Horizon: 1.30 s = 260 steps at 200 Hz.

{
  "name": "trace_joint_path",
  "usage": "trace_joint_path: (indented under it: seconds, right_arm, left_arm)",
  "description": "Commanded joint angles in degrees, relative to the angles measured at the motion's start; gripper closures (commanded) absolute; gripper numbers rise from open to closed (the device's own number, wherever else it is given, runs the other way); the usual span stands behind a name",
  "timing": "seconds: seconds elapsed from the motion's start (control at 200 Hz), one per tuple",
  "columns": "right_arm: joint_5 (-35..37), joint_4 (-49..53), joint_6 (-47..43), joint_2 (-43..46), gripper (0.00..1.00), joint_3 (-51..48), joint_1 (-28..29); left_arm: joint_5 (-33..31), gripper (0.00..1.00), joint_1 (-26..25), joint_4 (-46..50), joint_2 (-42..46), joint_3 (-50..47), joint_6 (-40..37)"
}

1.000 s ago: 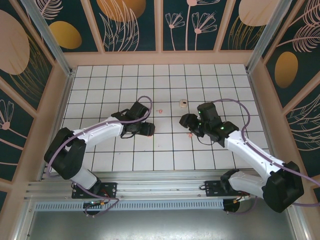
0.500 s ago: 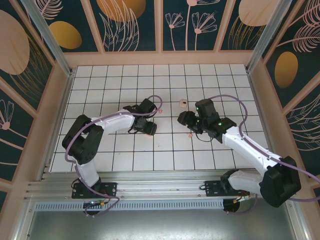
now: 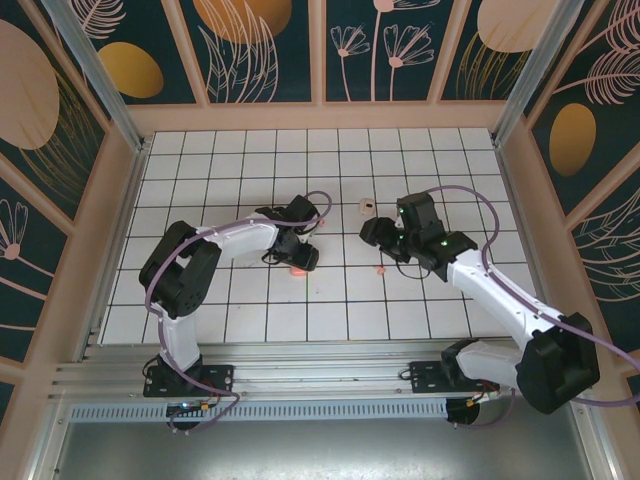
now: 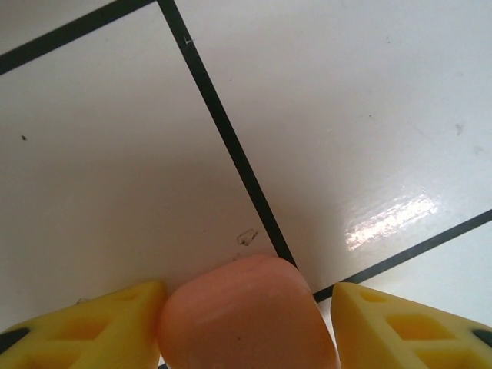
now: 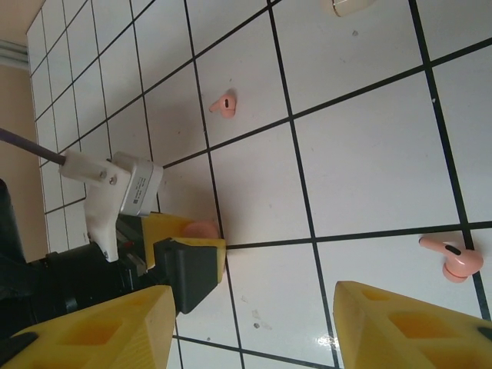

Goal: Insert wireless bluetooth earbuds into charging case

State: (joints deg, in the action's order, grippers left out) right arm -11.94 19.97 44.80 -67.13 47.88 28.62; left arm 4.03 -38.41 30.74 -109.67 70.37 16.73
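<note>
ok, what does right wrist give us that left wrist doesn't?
Right wrist, not left: the far pink earbud and near pink earbud loose on the tiles, plus the right gripper, open and empty. Left wrist, not right: a sliver of gap between one finger and the pink case. Both: that case between the left gripper's fingers.

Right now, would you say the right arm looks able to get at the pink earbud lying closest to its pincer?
Probably yes: the pink earbud lies alone on bare tile close beside the right pincer, whose jaws stand open and empty, and the left pincer sits well aside.
</note>
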Motion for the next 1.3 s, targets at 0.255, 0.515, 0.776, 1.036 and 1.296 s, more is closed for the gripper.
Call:
trace_joint_path:
  seconds: [0.255, 0.515, 0.776, 1.036, 1.296]
  right_arm:
    - [-1.4, -0.9, -1.0, 2.9, 0.42, -0.2, -0.9]
    - [-2.0, -1.1, -1.1, 2.6, 0.41, 0.0, -0.9]
    - [-2.1, -0.8, -1.1, 3.1, 0.41, 0.3, -0.9]
    - [-2.6, -1.4, -0.9, 3.2, 0.42, -0.1, -0.9]
    - [-5.8, -0.6, -4.0, 3.1, 0.43, -0.2, -2.2]
  left_arm:
    - [1.0, 0.39, 0.1, 3.9, 2.6, -0.8, 1.2]
    - [-1.5, 0.32, 0.1, 2.8, 4.4, -3.3, 3.4]
    - [-1.0, 0.35, 0.0, 0.9, 4.2, -5.0, 3.6]
    - [-0.2, 0.53, 0.0, 0.4, 3.7, -4.7, 2.3]
    - [-1.4, 0.58, 0.1, 1.0, 8.4, -3.2, -4.3]
